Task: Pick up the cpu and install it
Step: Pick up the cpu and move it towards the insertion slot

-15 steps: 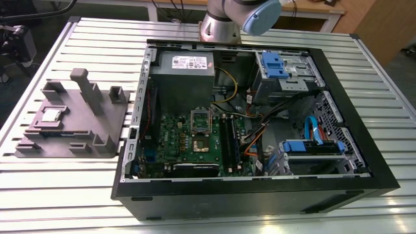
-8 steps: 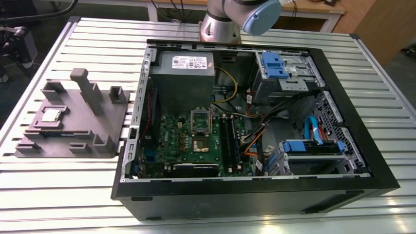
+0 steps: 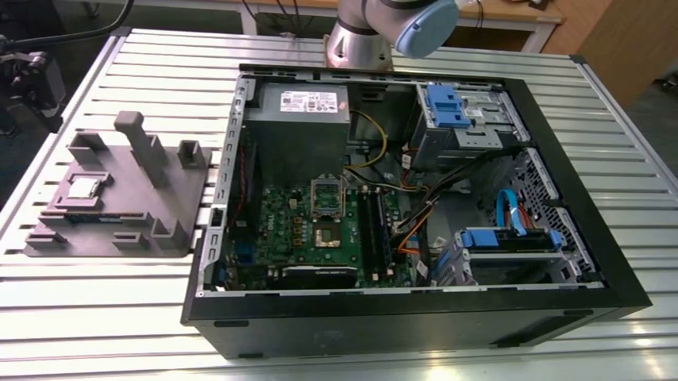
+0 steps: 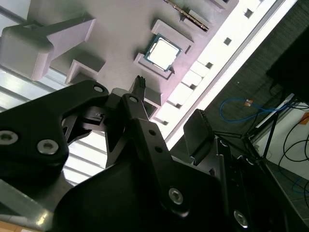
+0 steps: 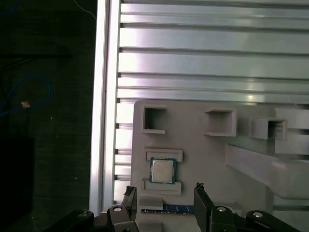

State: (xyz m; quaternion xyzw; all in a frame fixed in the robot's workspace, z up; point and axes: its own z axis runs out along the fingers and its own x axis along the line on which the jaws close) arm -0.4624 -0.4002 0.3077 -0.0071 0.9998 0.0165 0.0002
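1. Black linkage and my two fingertips (image 5: 199, 189) sit closest to the lens in both wrist views. My jaws are part open and released, gripping nothing and touching nothing.
2. The cpu (image 5: 162, 170) lies flat, silver top up, in its shallow seat on the grey fixture block (image 5: 207, 159). In the first wrist view it sits opposite the gap between my tips, apart from both.
3. In the exterior view the cpu (image 3: 82, 187) is at the left middle of the frame, on the fixture block (image 3: 180, 198).
4. Two low raised lips hem the chip on opposite sides; the other two sides look open. The second wrist view shows the cpu (image 4: 163, 52) past my nearer fingertip.
5. A tall post (image 3: 143, 151) and several square pockets rise from the block near the chip.
6. The block rests on the slatted metal bench (image 3: 106, 317), near the bench edge. Beyond that edge the first wrist view shows dark floor and a blue cable (image 5: 29, 92).
7. At the exterior view's right of the block, just beside it, the open computer case (image 3: 424, 317) lies on its side. Its green motherboard (image 3: 286, 214) and dark socket (image 3: 326, 232) face up.
8. Bare slats run free along the lower left of the exterior frame.
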